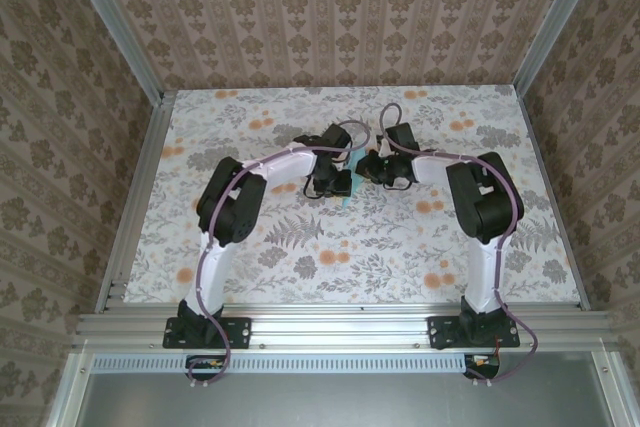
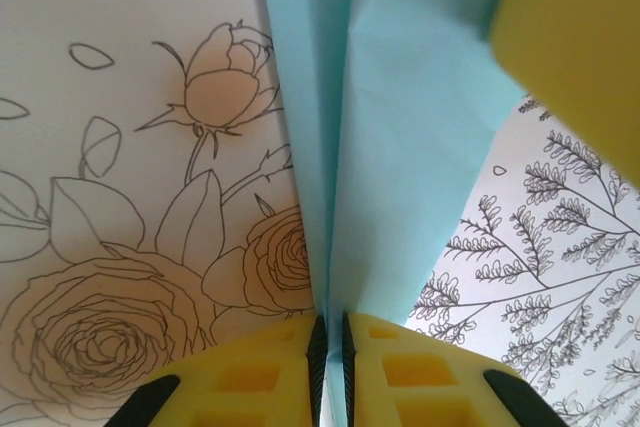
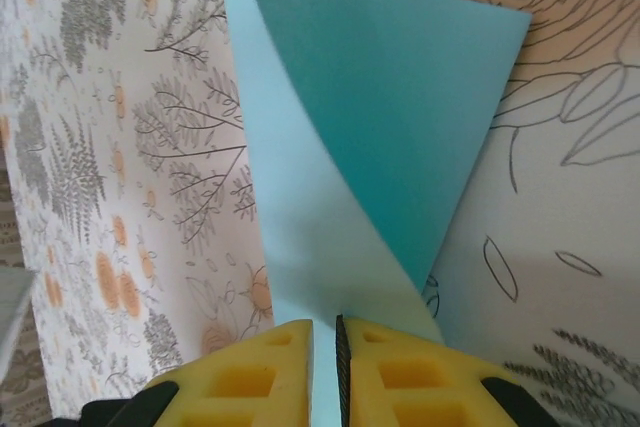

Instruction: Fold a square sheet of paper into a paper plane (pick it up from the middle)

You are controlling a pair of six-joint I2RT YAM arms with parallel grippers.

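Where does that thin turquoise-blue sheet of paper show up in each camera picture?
Top external: small sliver of turquoise-blue paper near picture centre.
Left wrist: tall folded strip, centre to upper right.
Right wrist: large sheet, centre.
Shared landmark: grey-and-orange floral tabletop.

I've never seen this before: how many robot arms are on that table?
2. The left arm stands at the near left, the right arm at the near right; both reach inward to the blue paper.
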